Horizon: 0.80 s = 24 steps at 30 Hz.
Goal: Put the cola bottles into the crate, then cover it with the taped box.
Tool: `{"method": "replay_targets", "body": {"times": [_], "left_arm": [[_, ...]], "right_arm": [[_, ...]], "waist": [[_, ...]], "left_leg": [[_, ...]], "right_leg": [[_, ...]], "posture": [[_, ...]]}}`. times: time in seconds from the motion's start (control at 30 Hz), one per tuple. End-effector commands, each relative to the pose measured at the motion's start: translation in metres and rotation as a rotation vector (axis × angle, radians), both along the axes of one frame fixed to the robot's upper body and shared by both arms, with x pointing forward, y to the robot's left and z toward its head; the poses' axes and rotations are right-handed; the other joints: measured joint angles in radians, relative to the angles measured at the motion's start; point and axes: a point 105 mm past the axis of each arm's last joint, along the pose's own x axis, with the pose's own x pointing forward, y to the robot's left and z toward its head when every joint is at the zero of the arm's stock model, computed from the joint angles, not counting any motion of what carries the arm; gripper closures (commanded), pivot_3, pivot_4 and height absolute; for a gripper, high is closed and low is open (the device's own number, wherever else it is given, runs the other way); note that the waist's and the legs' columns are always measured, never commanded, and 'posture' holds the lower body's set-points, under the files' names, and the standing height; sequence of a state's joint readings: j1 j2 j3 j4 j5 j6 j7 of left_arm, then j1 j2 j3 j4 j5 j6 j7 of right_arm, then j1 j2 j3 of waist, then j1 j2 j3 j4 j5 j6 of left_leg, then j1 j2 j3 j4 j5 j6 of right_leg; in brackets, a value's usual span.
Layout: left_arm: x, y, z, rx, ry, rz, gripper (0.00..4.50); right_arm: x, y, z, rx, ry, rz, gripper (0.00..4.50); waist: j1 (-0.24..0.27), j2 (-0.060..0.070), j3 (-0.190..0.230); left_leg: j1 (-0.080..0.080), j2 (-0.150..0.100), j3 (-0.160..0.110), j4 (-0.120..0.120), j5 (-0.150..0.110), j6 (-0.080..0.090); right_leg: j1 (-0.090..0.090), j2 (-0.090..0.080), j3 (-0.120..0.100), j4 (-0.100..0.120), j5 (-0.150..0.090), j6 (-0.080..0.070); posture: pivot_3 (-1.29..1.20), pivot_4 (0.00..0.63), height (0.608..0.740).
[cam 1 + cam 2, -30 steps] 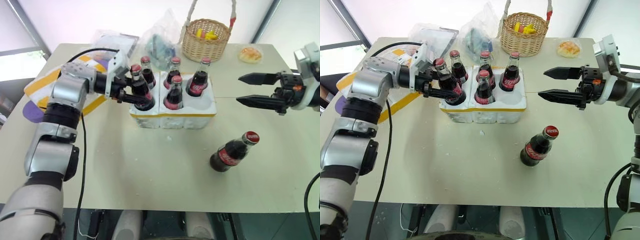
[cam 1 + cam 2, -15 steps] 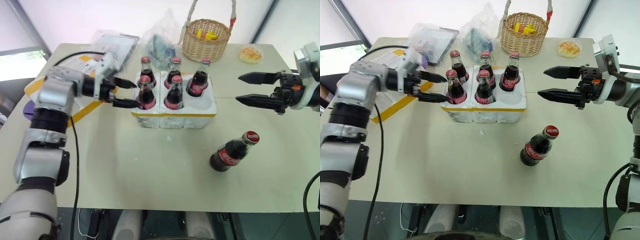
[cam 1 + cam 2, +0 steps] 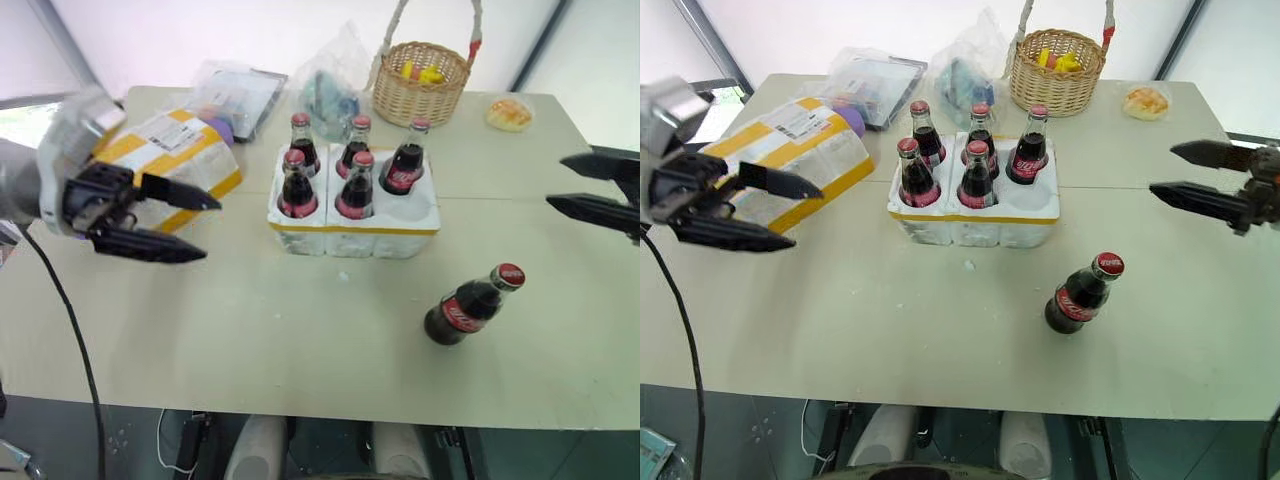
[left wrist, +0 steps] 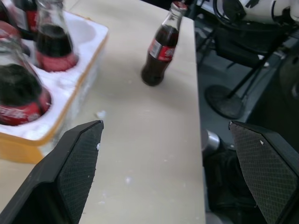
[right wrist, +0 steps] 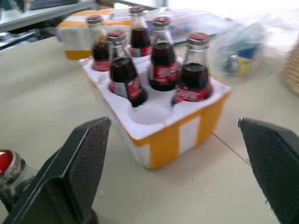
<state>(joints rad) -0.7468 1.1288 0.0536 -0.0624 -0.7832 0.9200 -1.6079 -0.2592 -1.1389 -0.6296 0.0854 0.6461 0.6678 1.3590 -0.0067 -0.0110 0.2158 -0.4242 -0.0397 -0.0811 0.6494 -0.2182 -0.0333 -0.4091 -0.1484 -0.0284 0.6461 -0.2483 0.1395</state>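
The last loose cola bottle [image 3: 468,306] stands upright on the counter [image 3: 300,340] at the near right, apart from the crate [image 3: 352,224] and short of its one empty well [image 3: 407,206], which sits at the crate's near right corner. Of the two arms, the right hand [image 3: 590,185] looks the nearer: it hangs spread wide and empty over the counter's right edge, with the bottle lying nearer the robot and toward the middle from it. The left hand [image 3: 165,222], also wide open and holding nothing, hovers well off on the far side of the crate from the bottle. Five cola bottles [image 3: 355,187] already stand in their wells. Beyond the left hand lies the taped box [image 3: 175,155], waiting on the counter's left. A wicker basket [image 3: 420,82] stands at the back.
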Motion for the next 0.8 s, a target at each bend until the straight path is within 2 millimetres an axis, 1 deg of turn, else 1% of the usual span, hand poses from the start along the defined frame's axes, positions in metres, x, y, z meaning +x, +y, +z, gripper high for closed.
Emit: {"method": "replay_targets", "body": {"times": [0.03, 0.13, 0.2, 0.27, 0.37, 0.47, 0.53, 0.7, 0.8], "left_arm": [[-0.002, -0.009, -0.004, 0.012, -0.038, -0.054, 0.02], [0.001, -0.016, -0.012, 0.018, -0.047, -0.089, 0.02], [0.005, -0.019, -0.017, 0.028, -0.058, -0.102, 0.02], [0.008, -0.022, -0.02, 0.029, -0.06, -0.114, 0.02], [0.01, -0.027, -0.021, 0.018, -0.05, -0.135, 0.02], [0.014, -0.033, -0.025, 0.032, -0.077, -0.16, 0.02], [0.018, -0.035, -0.028, 0.045, -0.097, -0.166, 0.02], [0.022, -0.038, -0.029, 0.046, -0.112, -0.17, 0.02], [0.022, -0.039, -0.026, 0.038, -0.119, -0.17, 0.02]], "right_arm": [[-0.028, -0.008, -0.001, -0.047, -0.05, -0.077, 0.0], [-0.052, -0.006, -0.025, -0.042, 0.008, -0.122, 0.0], [-0.07, 0.002, -0.041, 0.0, 0.066, -0.122, 0.0], [-0.081, 0.012, -0.053, 0.016, 0.097, -0.117, 0.0], [-0.089, 0.027, -0.066, 0.01, 0.099, -0.123, 0.0], [-0.092, 0.055, -0.082, 0.049, 0.111, -0.086, 0.0], [-0.09, 0.067, -0.088, 0.077, 0.111, -0.068, 0.0], [-0.078, 0.08, -0.097, 0.12, 0.113, -0.059, 0.0], [-0.073, 0.083, -0.101, 0.139, 0.12, -0.056, 0.0]], "waist": [[-0.002, -0.001, 0.0], [-0.004, 0.0, -0.001], [-0.009, 0.0, -0.001], [-0.01, 0.0, -0.001], [-0.009, 0.0, -0.001], [-0.004, -0.001, -0.002], [-0.004, -0.001, -0.002], [-0.003, -0.001, -0.002], [-0.003, -0.001, -0.002]], "left_leg": [[0.0, 0.0, 0.0, 0.0, 0.0, 0.0], [0.0, 0.0, 0.0, -0.001, 0.0, 0.0], [0.001, 0.0, 0.001, -0.001, 0.0, 0.0], [0.002, 0.001, 0.001, -0.001, 0.0, 0.0], [0.004, 0.002, 0.002, -0.001, 0.0, 0.0], [0.004, 0.002, 0.002, 0.0, 0.0, 0.0], [0.004, 0.002, 0.001, 0.0, 0.0, 0.0], [0.003, 0.001, 0.001, -0.001, 0.0, 0.0], [0.002, 0.001, 0.0, -0.001, 0.0, 0.0]], "right_leg": [[0.0, 0.0, 0.0, 0.0, 0.0, 0.0], [0.0, 0.0, 0.0, 0.0, 0.0, 0.0], [0.0, 0.0, 0.001, 0.0, 0.0, 0.0], [0.001, 0.0, 0.001, 0.0, 0.0, 0.0], [0.002, 0.0, 0.002, 0.0, -0.001, 0.0], [0.003, 0.0, 0.001, -0.001, -0.003, -0.002], [0.003, 0.0, 0.001, -0.002, -0.002, -0.003], [0.003, -0.001, 0.001, -0.003, -0.002, -0.004], [0.002, 0.0, 0.0, -0.003, -0.002, -0.004]], "posture": [[0.0, 0.15, 0.737], [0.0, 0.15, 0.737], [0.0, 0.15, 0.737], [0.0, 0.15, 0.737], [0.0, 0.15, 0.737], [0.0, 0.15, 0.737], [0.0, 0.15, 0.737], [0.0, 0.15, 0.737], [0.0, 0.15, 0.737]]}}
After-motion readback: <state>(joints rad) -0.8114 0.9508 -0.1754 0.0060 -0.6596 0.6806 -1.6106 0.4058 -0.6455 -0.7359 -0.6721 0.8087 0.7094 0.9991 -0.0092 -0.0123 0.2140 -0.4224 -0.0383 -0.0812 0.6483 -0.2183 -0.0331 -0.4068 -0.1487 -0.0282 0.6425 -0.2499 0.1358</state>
